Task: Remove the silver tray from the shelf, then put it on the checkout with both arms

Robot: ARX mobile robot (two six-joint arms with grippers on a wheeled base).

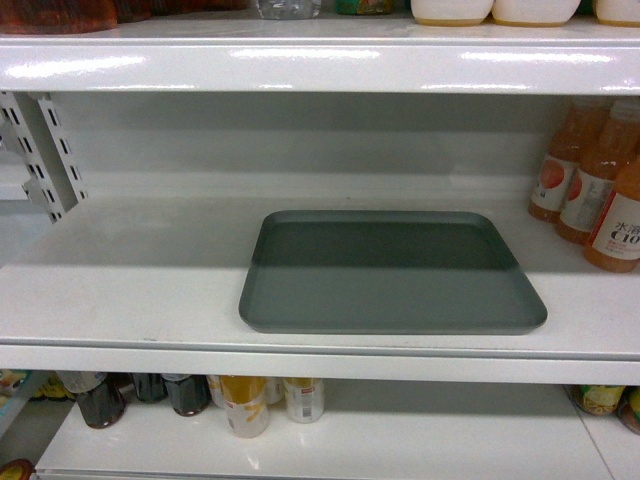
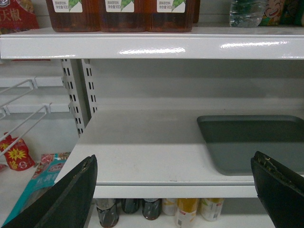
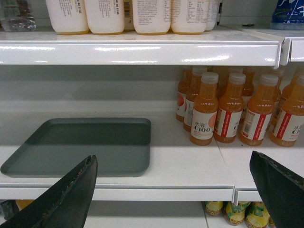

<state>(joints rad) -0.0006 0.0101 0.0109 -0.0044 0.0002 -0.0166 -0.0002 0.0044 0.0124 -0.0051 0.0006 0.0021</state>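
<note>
On the glossy white metal shelf board (image 1: 130, 290) lies the flat grey-green rimmed tray (image 1: 390, 275), seemingly stiff, light and slick, so we would pinch its short side rims, left gripper (image 2: 175, 190) and right gripper (image 3: 173, 190) both spread wide.

- Left gripper (image 2: 173, 190) is spread wide, its two black fingers sitting at the bottom corners of the left wrist view with a broad gap between them.
- One left finger (image 2: 71, 199) slants up from the lower left; the other pokes in at the lower right edge.
- Nothing sits between the left fingers.
- Right gripper (image 3: 173, 190) is just as wide apart, one dark finger (image 3: 66, 199) at the lower left, its partner at the lower right.
- Nothing is gripped on the right either.
- The head view shows neither arm nor gripper.
</note>
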